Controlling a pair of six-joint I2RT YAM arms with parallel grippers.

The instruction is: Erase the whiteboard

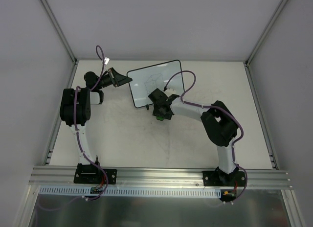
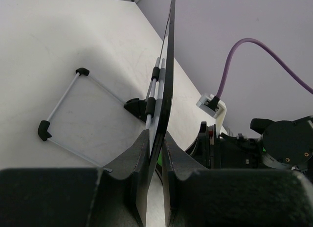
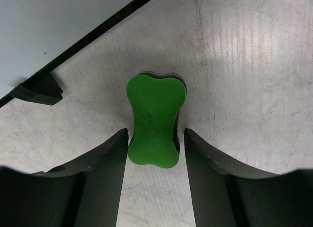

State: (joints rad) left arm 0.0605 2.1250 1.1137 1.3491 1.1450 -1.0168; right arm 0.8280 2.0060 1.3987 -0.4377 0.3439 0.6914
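Observation:
The whiteboard point(image 1: 156, 82) stands tilted at the back middle of the table, with a faint line sketch on its face. My left gripper point(image 1: 126, 79) is shut on its left edge. In the left wrist view the board point(image 2: 166, 65) shows edge-on, clamped between my gripper's point(image 2: 156, 148) fingers. My right gripper point(image 1: 160, 113) is low in front of the board, over the green eraser point(image 1: 159, 118). In the right wrist view the eraser point(image 3: 155, 122) lies flat on the table between the open fingers of my gripper point(image 3: 155, 139). A corner of the board point(image 3: 49, 26) and one black foot point(image 3: 41, 87) show at the upper left.
The board's wire stand point(image 2: 63, 102), white rods with black corners, rests on the table behind it. The right arm point(image 2: 274, 148) and its purple cable point(image 2: 244, 46) are close on the board's front side. Aluminium rails point(image 1: 58, 104) and walls bound the table.

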